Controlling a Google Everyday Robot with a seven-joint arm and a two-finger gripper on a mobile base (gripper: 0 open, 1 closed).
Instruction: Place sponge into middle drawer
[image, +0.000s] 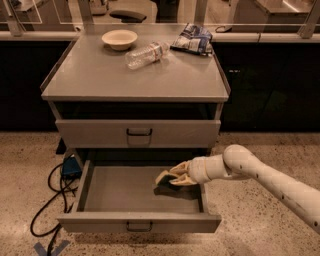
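Observation:
The middle drawer (100, 222) is pulled open at the bottom of the grey cabinet, its flat grey floor showing. My gripper (169, 179) reaches in from the right and sits low over the right part of the drawer floor. Its pale fingers are shut on the sponge (163, 185), whose dark face shows just under the fingertips, close to the floor. I cannot tell whether the sponge touches the floor. My arm (260, 175) crosses the drawer's right wall.
A closed drawer with a taller front (100, 133) sits above the open one. On the cabinet top are a bowl (119, 38), a plastic bottle (146, 54) and a blue-and-white snack bag (193, 39). Cables (52, 200) and a blue box (71, 166) lie on the floor at left.

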